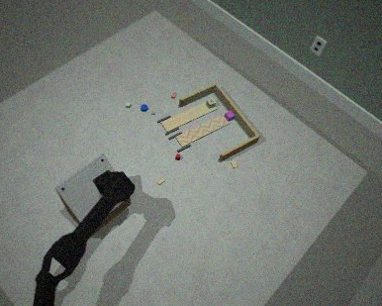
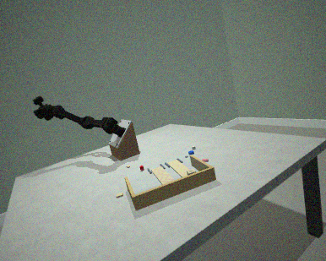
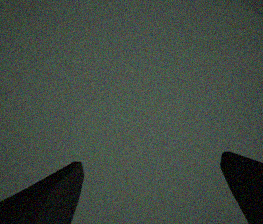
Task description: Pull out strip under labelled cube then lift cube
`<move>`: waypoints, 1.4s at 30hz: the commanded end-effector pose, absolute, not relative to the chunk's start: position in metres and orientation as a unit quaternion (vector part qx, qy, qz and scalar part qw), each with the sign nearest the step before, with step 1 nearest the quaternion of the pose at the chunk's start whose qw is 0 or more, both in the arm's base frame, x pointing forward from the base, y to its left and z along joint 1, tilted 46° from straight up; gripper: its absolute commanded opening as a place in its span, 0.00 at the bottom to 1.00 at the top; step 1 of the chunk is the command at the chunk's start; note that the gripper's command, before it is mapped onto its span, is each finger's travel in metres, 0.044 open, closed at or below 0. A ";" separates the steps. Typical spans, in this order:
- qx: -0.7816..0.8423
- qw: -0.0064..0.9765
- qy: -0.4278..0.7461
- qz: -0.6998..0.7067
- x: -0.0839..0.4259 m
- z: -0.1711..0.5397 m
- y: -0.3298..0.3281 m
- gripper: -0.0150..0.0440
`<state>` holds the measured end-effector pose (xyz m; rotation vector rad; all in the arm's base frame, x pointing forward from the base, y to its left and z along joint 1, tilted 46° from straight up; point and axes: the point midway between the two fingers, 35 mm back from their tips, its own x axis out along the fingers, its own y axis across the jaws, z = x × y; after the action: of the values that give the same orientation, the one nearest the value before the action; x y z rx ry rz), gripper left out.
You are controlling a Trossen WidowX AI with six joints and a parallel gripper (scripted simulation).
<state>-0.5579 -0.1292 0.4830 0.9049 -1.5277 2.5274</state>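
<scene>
A cream cube (image 1: 211, 103) (image 2: 191, 172) with a dark mark on top, seemingly the label, rests on the far end of a plain pale strip (image 1: 185, 119) (image 2: 179, 168). A magenta cube (image 1: 230, 115) is at the far end of a strip with a zigzag pattern (image 1: 202, 130) (image 2: 161, 175); in the exterior view the wall hides this cube. The strips lie side by side, with short dark bars beside their near ends. My gripper (image 3: 152, 166) is open and empty, far from both strips; the wrist view shows only plain background between the fingers. The gripper is outside the top view.
A three-sided wooden wall (image 1: 240, 115) (image 2: 175, 190) stands around the strips' far ends, open toward my base (image 1: 78, 179) (image 2: 126, 150). Small loose things lie around: a red piece (image 1: 178, 156) (image 2: 142, 167), a blue disc (image 1: 143, 108) (image 2: 191, 152), a pink piece (image 1: 173, 95) (image 2: 205, 160) and beige blocks.
</scene>
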 end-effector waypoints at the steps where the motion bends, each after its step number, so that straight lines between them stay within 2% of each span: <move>1: 0.295 0.028 -0.496 0.816 -0.556 0.485 -0.129 0.93; 11: 0.410 0.103 -0.540 0.728 -0.451 0.588 -0.130 0.93; 24: 0.546 0.274 -0.569 0.550 -0.244 0.693 -0.108 0.93; 33: 0.588 0.422 -0.554 0.412 -0.090 0.715 -0.077 0.93; 42: 0.570 0.583 -0.510 0.274 0.052 0.694 -0.039 0.93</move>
<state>0.0068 -0.0509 0.7053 1.3878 -1.2566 0.7643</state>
